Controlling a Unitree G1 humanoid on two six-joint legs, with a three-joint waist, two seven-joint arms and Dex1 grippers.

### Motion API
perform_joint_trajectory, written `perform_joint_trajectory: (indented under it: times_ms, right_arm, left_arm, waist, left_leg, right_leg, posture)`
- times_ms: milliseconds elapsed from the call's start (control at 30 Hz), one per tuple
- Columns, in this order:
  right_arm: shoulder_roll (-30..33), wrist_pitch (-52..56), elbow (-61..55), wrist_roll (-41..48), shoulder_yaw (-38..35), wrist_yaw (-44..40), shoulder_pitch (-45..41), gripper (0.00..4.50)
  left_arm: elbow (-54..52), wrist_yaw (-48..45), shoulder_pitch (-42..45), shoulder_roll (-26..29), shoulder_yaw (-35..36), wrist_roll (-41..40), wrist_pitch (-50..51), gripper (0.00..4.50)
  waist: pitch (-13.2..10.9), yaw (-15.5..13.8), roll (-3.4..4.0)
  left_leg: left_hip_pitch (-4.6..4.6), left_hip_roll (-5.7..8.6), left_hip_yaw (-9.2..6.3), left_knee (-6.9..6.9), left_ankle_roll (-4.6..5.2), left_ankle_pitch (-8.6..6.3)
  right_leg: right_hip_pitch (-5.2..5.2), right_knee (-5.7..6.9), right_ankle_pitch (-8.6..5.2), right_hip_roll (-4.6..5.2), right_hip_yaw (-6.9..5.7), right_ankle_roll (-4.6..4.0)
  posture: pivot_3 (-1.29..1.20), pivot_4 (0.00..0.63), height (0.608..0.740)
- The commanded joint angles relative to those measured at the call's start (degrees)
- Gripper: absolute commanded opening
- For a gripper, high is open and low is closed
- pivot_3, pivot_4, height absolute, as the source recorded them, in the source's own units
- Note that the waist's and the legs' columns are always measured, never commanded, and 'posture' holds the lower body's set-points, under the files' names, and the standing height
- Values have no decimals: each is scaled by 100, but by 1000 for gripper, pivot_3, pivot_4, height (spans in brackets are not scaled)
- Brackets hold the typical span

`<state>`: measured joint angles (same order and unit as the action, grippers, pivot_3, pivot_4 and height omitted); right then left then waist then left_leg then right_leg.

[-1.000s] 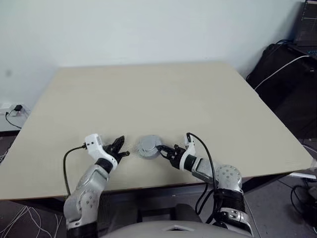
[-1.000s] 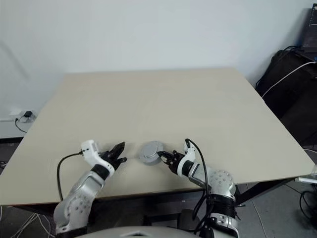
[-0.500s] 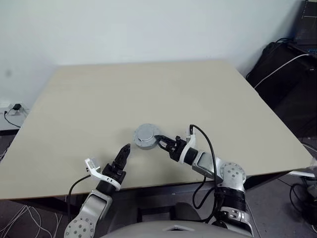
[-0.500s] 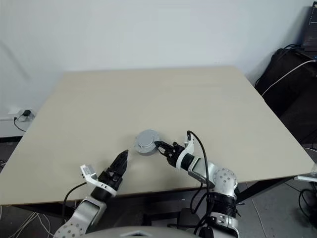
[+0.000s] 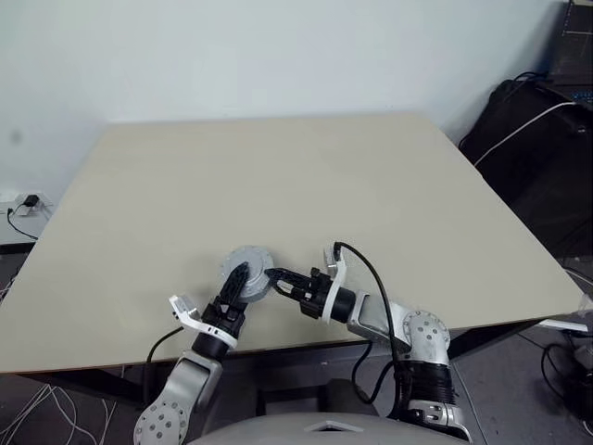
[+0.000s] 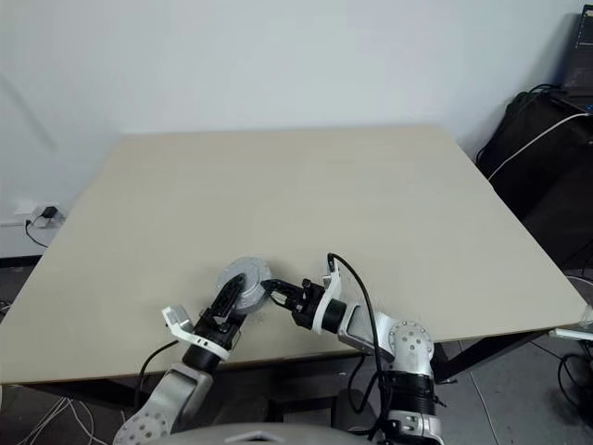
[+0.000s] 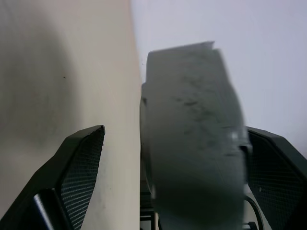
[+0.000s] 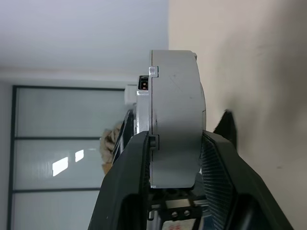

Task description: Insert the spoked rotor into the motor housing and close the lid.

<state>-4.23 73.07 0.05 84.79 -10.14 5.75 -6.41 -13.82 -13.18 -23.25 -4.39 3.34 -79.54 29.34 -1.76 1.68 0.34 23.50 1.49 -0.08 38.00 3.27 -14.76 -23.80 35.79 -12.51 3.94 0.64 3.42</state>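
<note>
My right gripper (image 5: 274, 277) is shut on the rim of the round grey motor housing (image 8: 177, 129) and holds it edge-on just above the table, near the front edge. The lid (image 5: 248, 267) sits on the housing as its smooth silver-grey face with a small raised hub. My left gripper (image 5: 237, 284) is open, and the housing (image 7: 192, 143) stands between its two fingers (image 7: 81, 167), with a gap on one side. The spoked rotor is hidden.
The beige table (image 5: 306, 176) stretches wide behind the grippers, and its front edge runs just under them. Black bags and a white cable (image 5: 528, 130) lie off the table's right side. A wall socket (image 5: 32, 202) is low on the wall to the left.
The right gripper lifted the housing and carried it left, towards the front edge. The left gripper opened, rolled and swung in, so its fingers now straddle the housing.
</note>
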Motion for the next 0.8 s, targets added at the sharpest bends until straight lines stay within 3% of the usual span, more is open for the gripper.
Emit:
perform_joint_trajectory:
  times_ms: [33,233,533,700,800]
  right_arm:
    - [2,-58,-301,485,99,12,-65,1219]
    - [105,-241,-231,495,138,109,-54,1219]
    - [304,-843,-576,-549,379,-251,-123,1219]
    - [737,-1113,-1014,-1301,697,-897,-145,2845]
    - [1223,-1602,-1360,-2294,1122,-1325,-60,3849]
  left_arm:
    - [-35,-46,220,-745,-208,-182,-109,4119]
    - [-135,1,131,-678,-321,-239,-241,2286]
    - [-330,271,78,-636,-425,-290,-648,2218]
    - [-331,623,370,-600,-421,-275,-871,2142]
    - [-269,876,539,-562,-368,-184,-982,2142]
  waist:
    - [0,-2,0]
    - [0,-11,0]
    - [1,-13,0]
    - [1,-36,-1]
    - [2,-46,-2]
  left_leg:
    - [0,0,0,0,0,0]
    - [7,2,1,-1,1,0]
    - [4,0,1,4,2,0]
    - [4,3,2,15,3,-1]
    - [2,1,1,16,3,-1]
  right_leg:
    - [0,0,0,1,0,0]
    - [2,0,10,-1,1,-18]
    - [6,0,3,-8,2,-5]
    - [9,0,4,-8,4,-1]
    - [12,0,4,-12,4,0]
  posture:
    - [0,0,740]
    - [0,0,740]
    - [0,0,740]
    - [0,0,740]
    - [0,0,740]
